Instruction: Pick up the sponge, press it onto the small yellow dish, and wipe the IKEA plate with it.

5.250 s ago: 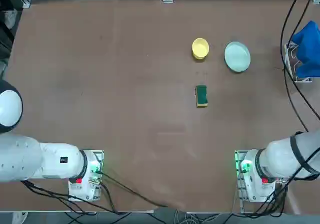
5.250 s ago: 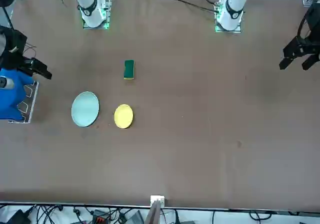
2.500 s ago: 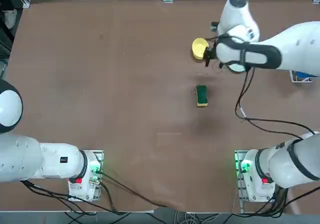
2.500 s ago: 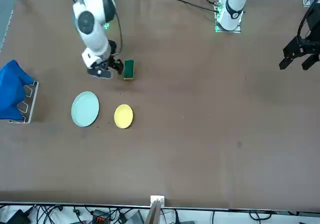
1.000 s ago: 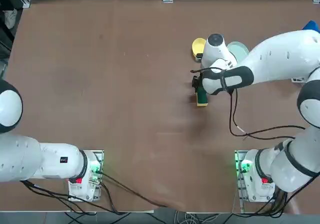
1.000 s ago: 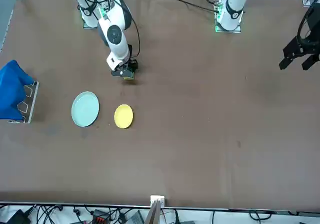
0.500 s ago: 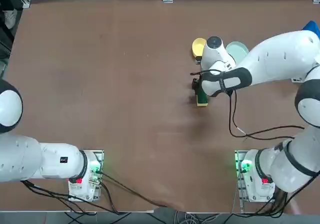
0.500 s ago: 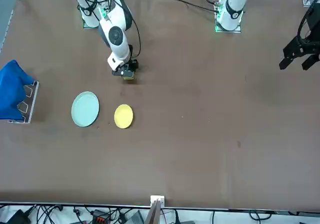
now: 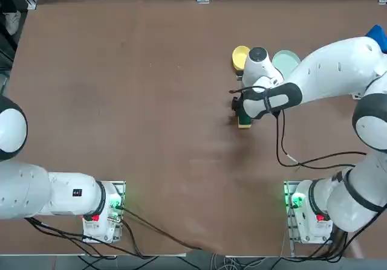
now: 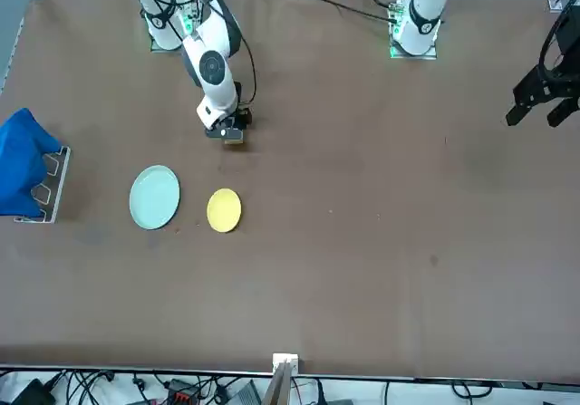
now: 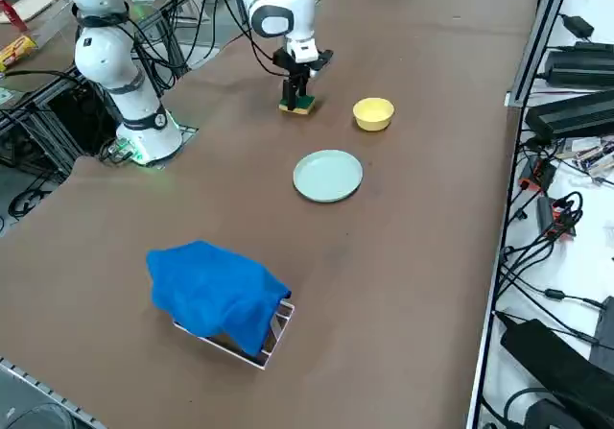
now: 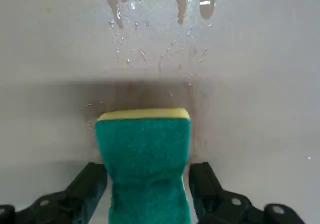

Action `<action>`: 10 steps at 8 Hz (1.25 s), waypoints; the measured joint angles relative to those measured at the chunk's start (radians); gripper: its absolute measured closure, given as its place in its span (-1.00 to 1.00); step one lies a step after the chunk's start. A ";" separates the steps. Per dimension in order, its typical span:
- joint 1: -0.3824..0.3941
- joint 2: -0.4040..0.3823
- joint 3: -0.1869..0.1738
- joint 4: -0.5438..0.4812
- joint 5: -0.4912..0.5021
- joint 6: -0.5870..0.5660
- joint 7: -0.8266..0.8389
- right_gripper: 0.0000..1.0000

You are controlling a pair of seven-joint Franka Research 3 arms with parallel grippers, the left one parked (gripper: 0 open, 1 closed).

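Reaching down over the sponge (image 12: 144,170) on the counter (image 9: 151,101).
Right pincer (image 12: 147,184) lowered, fingers (image 12: 90,181) straddling its sides, spread and unclenched; near the small yellow dish (image 9: 240,55) and IKEA plate (image 9: 286,58).

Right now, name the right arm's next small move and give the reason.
Probably close the fingers: the right gripper straddles the sponge with a finger beside each long side, and in the right side view the sponge rests on the table, not lifted. The small yellow dish waits nearby.
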 joint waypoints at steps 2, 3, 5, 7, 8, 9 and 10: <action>0.000 0.001 -0.001 0.000 0.000 0.004 0.000 -0.92; 0.000 0.001 -0.003 0.000 0.000 0.006 0.000 -0.74; 0.000 0.001 -0.004 0.000 0.000 0.007 0.000 -0.21; 0.000 0.001 -0.004 0.000 0.000 0.008 0.000 0.16; 0.000 0.001 -0.004 0.001 0.000 0.008 0.000 0.26; 0.000 -0.001 -0.005 0.002 0.000 0.008 0.000 0.28; 0.000 -0.006 -0.006 0.004 0.000 0.008 0.000 0.28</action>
